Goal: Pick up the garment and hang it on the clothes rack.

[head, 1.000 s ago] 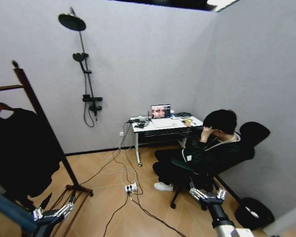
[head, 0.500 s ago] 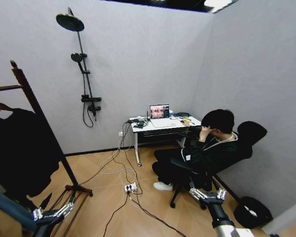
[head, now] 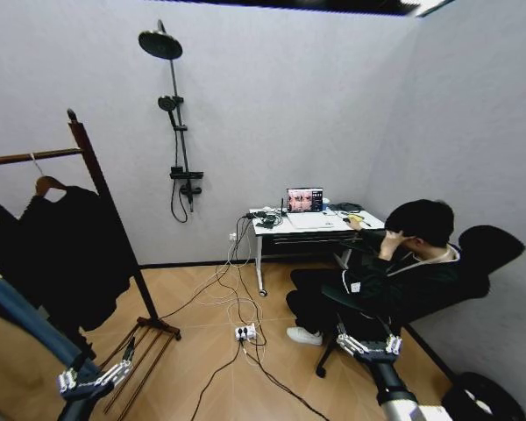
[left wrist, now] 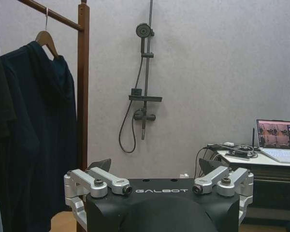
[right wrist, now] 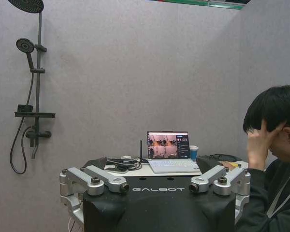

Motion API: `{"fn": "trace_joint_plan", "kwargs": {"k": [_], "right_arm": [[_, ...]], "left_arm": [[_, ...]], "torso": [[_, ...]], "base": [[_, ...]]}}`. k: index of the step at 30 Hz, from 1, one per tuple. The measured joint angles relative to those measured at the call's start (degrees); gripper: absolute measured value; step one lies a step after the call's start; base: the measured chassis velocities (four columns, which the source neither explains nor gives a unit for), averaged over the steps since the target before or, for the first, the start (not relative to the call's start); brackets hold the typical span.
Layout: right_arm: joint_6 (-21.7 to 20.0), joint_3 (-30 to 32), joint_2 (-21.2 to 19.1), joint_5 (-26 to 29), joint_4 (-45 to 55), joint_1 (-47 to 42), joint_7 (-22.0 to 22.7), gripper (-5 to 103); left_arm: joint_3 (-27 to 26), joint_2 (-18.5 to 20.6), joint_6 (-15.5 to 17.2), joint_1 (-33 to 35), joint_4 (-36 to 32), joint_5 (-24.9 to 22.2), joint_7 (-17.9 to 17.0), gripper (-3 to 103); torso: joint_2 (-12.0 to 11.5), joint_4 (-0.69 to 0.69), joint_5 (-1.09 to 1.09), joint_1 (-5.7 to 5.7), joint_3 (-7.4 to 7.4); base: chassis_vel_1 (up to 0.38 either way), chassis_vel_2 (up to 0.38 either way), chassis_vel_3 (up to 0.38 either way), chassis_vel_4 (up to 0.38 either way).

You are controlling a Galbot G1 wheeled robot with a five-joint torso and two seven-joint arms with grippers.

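On the clothes rack (head: pixel 88 158) hangs the dark garment (head: pixel 74 254); both low claws (head: pixel 92 379) (head: pixel 366 344) spread, empty.

Only readable thing here is the "GALBOT" brand, white letters stamped on the black housing of my left gripper (left wrist: pixel 159 181) between the finger mounts, and the same word on my right gripper (right wrist: pixel 157 181). The laptop (right wrist: pixel 170 152) screen has stuff on it but I can't make it out.
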Motion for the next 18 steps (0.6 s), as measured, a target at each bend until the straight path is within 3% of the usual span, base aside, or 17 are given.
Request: {"fn": "trace_joint_plan", "kwargs": {"k": [9,18], "right_arm": [[0.00,0.00,0.00,0.00,0.00,0.01,0.00,100],[0.00,0.00,0.00,0.00,0.00,0.00,0.00,100]], "left_arm": [[0.00,0.00,0.00,0.00,0.00,0.00,0.00,100],[0.00,0.00,0.00,0.00,0.00,0.00,0.01,100]], "torso": [[-0.01,0.01,0.00,0.03,0.01],[0.00,0.02,-0.01,0.01,0.00]], "base": [[0.021,-0.018,-0.030,0.024],[0.177,-0.179,-0.172,0.174]]}}
